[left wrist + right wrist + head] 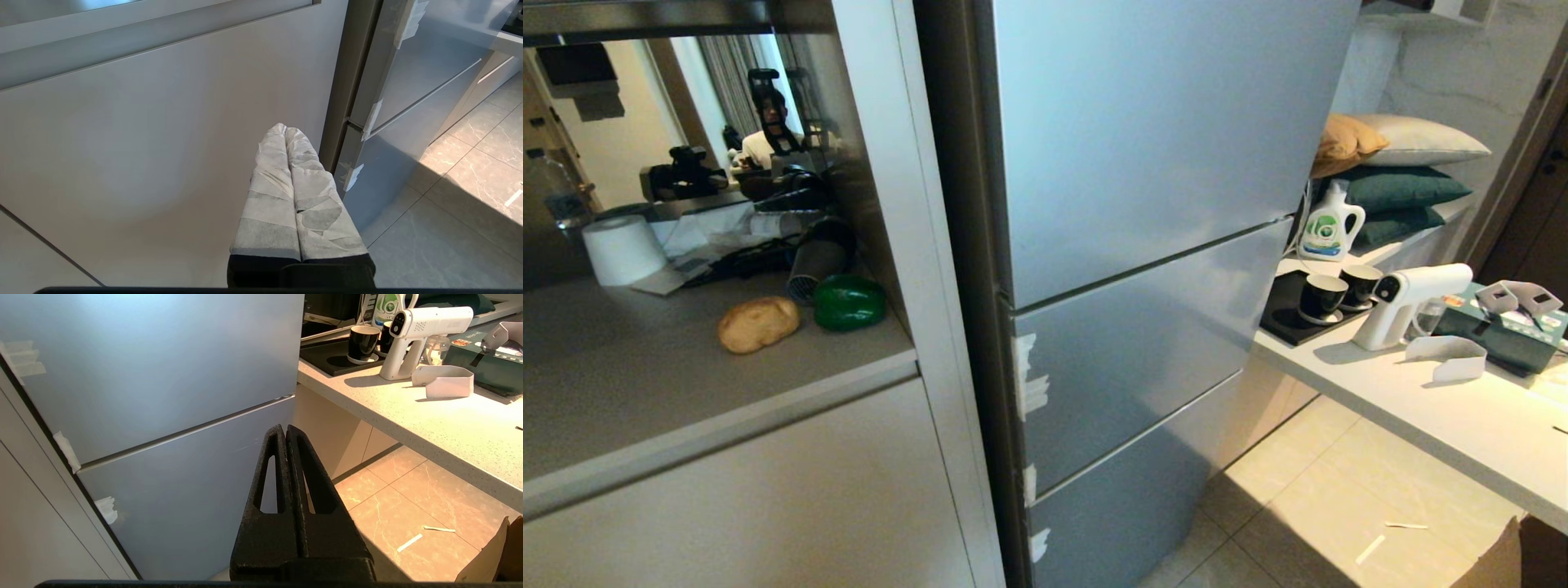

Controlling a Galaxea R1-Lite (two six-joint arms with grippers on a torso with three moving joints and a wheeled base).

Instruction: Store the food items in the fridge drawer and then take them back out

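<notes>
Potato (758,323): on the counter (621,367), near its front edge, just beside the pepper.
Pepper (849,303): nearer the right edge.
Fridge drawer (1131,371): pushed in.
Left gripper (286,131): fingers together, holding nothing.
Right gripper (284,430): fingers together, holding nothing.

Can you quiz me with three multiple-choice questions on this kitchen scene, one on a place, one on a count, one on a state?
1. Where is the potato?
A. on the counter beside the green pepper
B. on the floor
C. in a cup

2. How many black cups stand on the dark tray?
A. one
B. two
C. four

3. How are the fridge drawers?
A. pulled out
B. removed
C. closed

Answers: 1 A, both vegetables lie side by side on the grey counter. 2 B, two cups show. 3 C, every silver front sits flush.
</notes>
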